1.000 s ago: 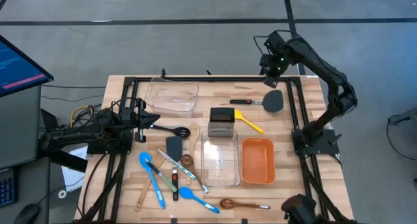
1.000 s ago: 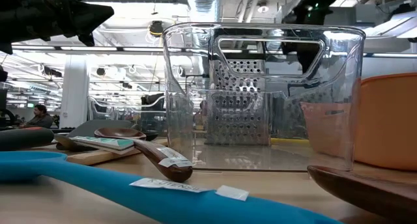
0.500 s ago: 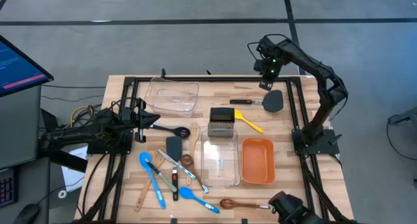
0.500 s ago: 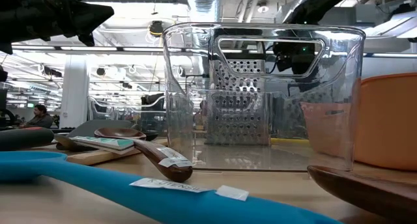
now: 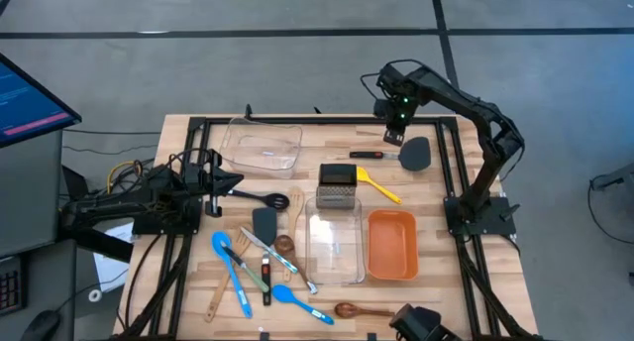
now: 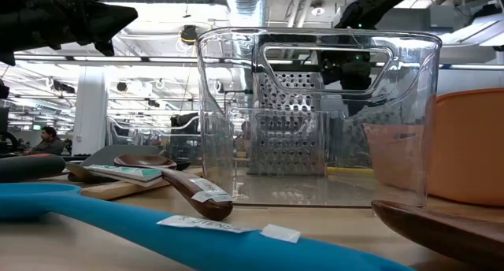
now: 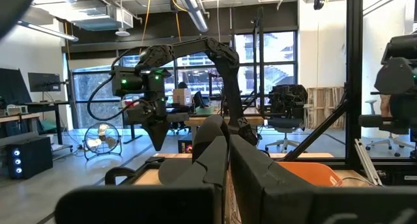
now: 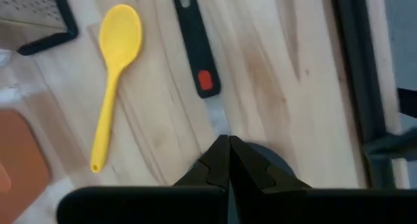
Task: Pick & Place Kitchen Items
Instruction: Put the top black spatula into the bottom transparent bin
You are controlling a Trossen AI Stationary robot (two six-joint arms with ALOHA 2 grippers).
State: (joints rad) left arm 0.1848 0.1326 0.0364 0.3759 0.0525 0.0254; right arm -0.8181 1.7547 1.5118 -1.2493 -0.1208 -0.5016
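Right arm swings inward above the black turner; no item held.

The right gripper (image 5: 393,136), fingers pressed together and empty, has moved slightly inward and down, still well above the black turner (image 5: 401,154), whose handle lies beside the yellow spoon (image 8: 115,73); a pick probably follows. The left gripper (image 5: 234,179), likewise closed and empty, waits well away. The wooden table (image 5: 451,280) stands in an open workshop.

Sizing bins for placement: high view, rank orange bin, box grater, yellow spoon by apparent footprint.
1. orange bin, clearly largest.
2. box grater.
3. yellow spoon, slimmer than the grater though about as long.
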